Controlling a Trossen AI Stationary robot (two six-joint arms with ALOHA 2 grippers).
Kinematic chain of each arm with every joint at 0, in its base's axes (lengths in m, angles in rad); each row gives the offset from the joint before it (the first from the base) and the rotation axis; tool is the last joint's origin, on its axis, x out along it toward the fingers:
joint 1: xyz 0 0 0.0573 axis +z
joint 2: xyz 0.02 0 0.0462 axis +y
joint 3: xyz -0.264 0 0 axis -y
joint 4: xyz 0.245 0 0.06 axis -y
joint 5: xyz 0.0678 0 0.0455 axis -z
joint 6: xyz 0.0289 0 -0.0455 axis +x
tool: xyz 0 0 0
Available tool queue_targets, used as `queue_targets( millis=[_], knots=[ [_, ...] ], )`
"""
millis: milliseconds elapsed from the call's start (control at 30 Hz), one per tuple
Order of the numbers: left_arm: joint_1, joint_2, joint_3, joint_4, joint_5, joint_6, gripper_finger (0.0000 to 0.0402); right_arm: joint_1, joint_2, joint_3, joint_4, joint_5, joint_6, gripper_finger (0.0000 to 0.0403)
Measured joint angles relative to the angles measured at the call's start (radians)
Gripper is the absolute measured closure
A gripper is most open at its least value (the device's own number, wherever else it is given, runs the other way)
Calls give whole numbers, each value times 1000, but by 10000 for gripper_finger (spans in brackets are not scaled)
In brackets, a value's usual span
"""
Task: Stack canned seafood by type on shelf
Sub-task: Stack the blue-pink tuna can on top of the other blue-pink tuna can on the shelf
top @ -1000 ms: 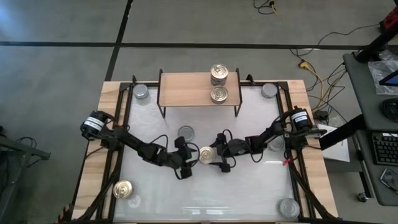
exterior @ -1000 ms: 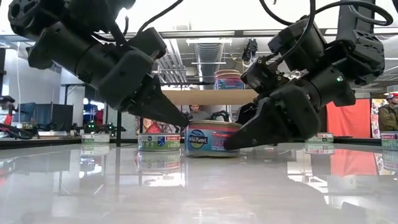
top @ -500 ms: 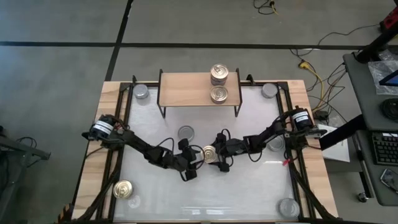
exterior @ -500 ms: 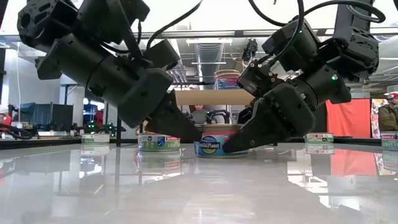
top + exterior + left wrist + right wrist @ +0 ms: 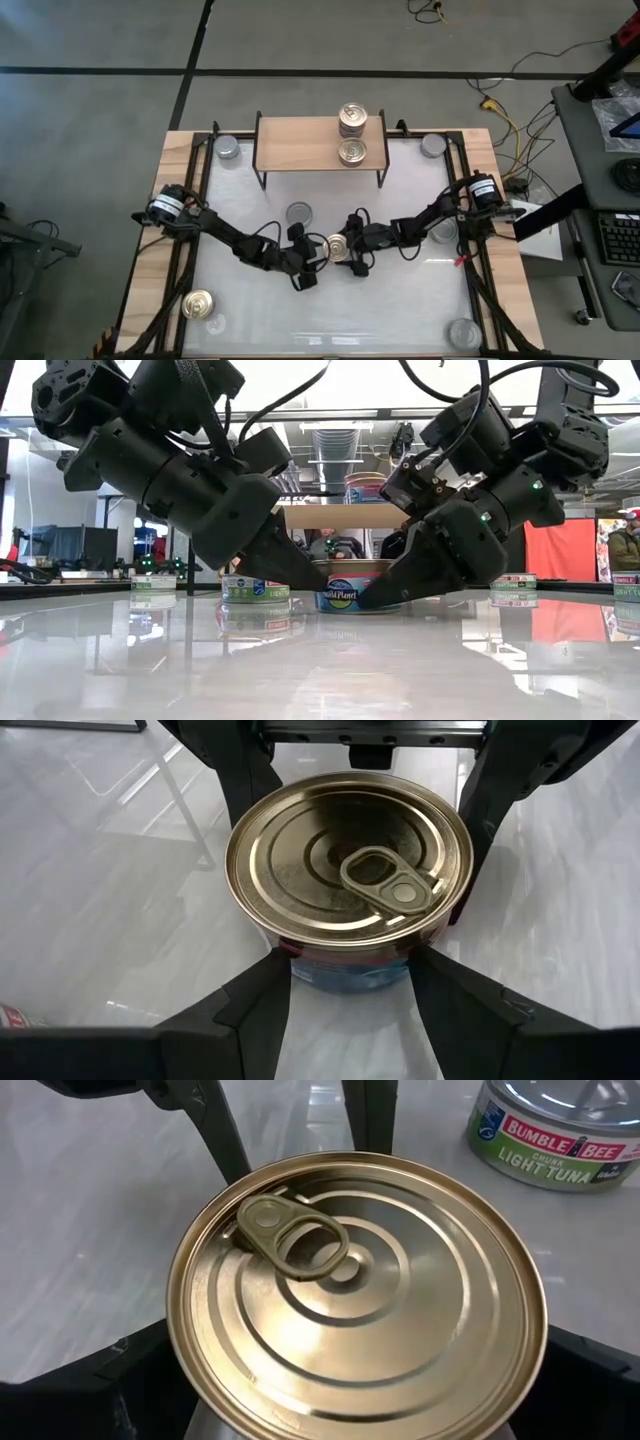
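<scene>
Left gripper (image 5: 322, 252) nearer, gold-lidded tin (image 5: 337, 248) between both grippers.

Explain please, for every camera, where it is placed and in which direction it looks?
High view: above the table, straight down; both arms, the shelf.
Low view: table height, level; both claws meet at the gold-lid can.
Left wrist view: on the left arm; the left claw at the can, the other fingers beyond.
Right wrist view: on the right arm; the right claw around the can, a silver tuna can behind.
All share the gold-lid can.
</scene>
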Motion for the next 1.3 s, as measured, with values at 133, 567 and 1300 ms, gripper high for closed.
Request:
queue_targets(
  millis=[133,567,1300],
  knots=[
    [0,0,0,2,0,0,212,0,0,3,-6,1,3,15],
    [-23,-135,-1,-167,12,28,213,-5,-30,4,-8,-13,18,39],
    [-16,-592,-45,-374,226,151,213,-395,-729,270,-872,76,-214,39]
  ],
)
